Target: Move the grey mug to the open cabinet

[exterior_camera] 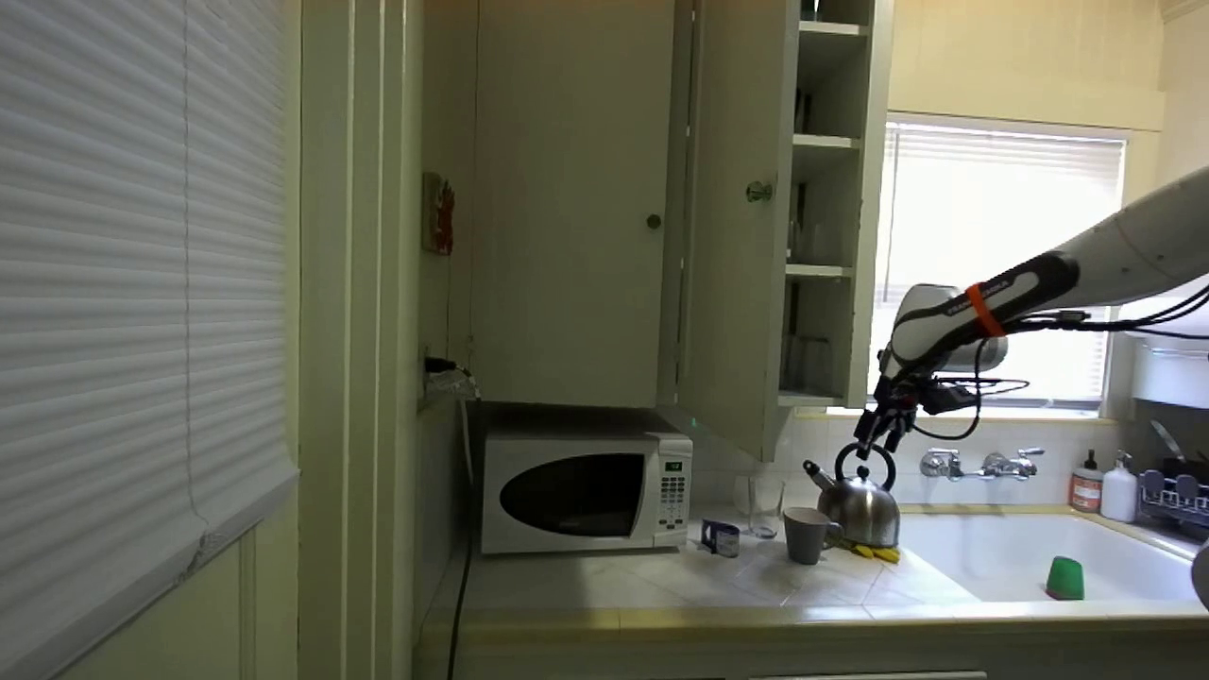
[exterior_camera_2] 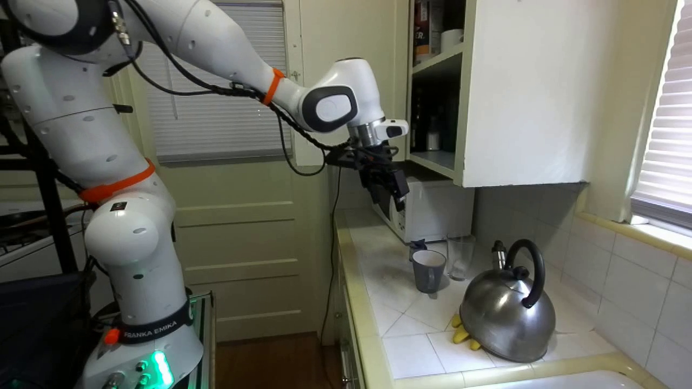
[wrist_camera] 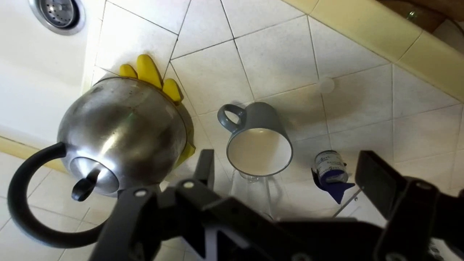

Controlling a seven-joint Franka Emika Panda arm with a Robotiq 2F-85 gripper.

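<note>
The grey mug (exterior_camera: 806, 540) stands upright on the tiled counter, beside the kettle, in both exterior views (exterior_camera_2: 428, 275). The wrist view shows its white inside and its handle (wrist_camera: 261, 114) pointing toward the kettle. My gripper (exterior_camera: 878, 446) is open and empty, well above the counter. It also shows in an exterior view (exterior_camera_2: 388, 197), higher than the mug. In the wrist view the mug and a blue-and-white cup appear between the spread fingers (wrist_camera: 286, 163). The open cabinet (exterior_camera: 820, 271) has several narrow shelves, and its door stands open; its side panel also shows (exterior_camera_2: 524, 97).
The steel kettle (exterior_camera_2: 508, 313) stands near the sink (exterior_camera: 1001, 557), with a yellow thing (wrist_camera: 146, 70) under it. A clear glass (exterior_camera_2: 459, 256) and the blue-and-white cup (wrist_camera: 330, 168) stand near the mug. The microwave (exterior_camera: 576, 491) is farther along. A green cup (exterior_camera: 1065, 578) is in the sink.
</note>
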